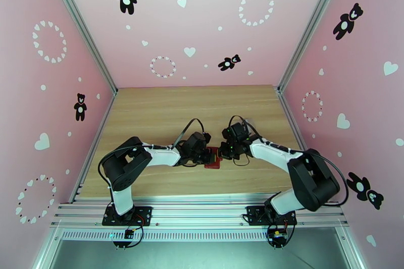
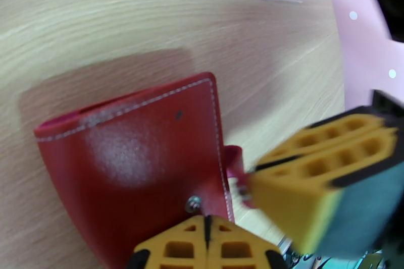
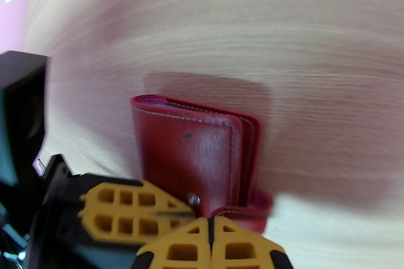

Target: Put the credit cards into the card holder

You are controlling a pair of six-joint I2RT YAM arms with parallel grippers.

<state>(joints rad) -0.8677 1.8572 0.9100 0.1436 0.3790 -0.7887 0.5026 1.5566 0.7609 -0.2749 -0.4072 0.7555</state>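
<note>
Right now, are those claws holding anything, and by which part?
Apparently the red card holder: left gripper pinches its front flap by the snap stud, right gripper its snap tab.

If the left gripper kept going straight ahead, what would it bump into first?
The red card holder. The left gripper is shut, tips right at the holder's near edge by the snap stud, so it would push into that first, maybe touching already.
</note>
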